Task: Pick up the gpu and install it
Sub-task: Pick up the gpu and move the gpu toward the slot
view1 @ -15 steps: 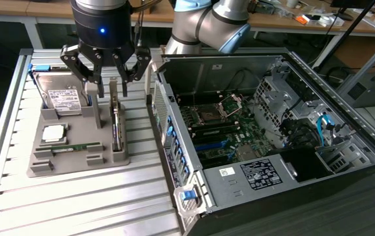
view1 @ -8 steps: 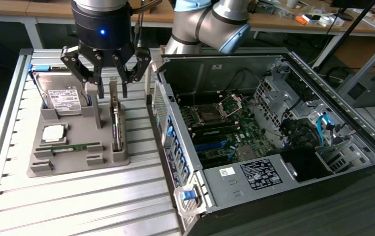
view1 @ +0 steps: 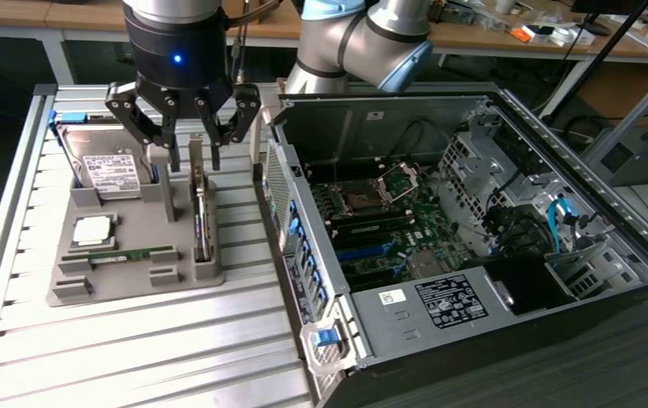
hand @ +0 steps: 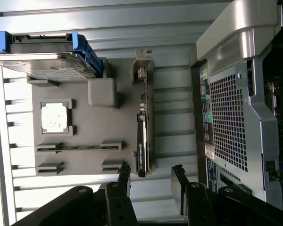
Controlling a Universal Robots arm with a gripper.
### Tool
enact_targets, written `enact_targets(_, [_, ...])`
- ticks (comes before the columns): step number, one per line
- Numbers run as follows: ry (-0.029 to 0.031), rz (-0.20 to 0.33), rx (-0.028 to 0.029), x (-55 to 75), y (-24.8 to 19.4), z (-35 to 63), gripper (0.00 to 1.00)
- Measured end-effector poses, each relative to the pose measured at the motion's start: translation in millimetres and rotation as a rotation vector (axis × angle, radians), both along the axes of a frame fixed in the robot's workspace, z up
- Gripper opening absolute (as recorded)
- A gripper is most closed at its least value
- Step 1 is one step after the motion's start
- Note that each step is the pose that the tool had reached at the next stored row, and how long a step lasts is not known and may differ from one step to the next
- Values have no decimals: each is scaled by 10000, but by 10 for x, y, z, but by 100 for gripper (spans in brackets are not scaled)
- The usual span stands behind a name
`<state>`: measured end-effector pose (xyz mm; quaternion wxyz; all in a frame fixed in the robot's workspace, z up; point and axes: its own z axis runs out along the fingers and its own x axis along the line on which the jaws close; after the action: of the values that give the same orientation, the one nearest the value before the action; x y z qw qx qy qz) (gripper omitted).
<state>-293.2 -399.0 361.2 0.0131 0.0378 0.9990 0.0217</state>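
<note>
The end effector point(view1: 194, 140) hangs over the near half of a grey tray point(view1: 131, 285) on the slatted metal table point(view1: 131, 357), its dark fingers point(view1: 156, 127) spread wide with nothing between them. Right under it, the graphics card point(view1: 201, 217) stands on edge in a slot along the side of the tray nearest the computer case point(view1: 415, 319). It looks like a thin dark strip, with its silvery end bracket sticking up at the far end, roughly in line with the gap between the fingers. The fingers do not touch it. From the wrist view the card point(hand: 142, 141) runs lengthwise along the tray edge, and the two fingertips point(hand: 125, 175) sit on either side of that line. Also on the tray are a hard drive point(view1: 112, 172) leaning at the back, a square silver chip point(view1: 93, 229) and a slim green memory stick point(view1: 120, 253). The case lies open just beside the tray on the exterior view's right, its green board showing inside.
</note>
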Motion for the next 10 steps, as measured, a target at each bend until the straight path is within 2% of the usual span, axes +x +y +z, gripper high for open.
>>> enact_targets(10, [0,-1,0,0,0,-33,48])
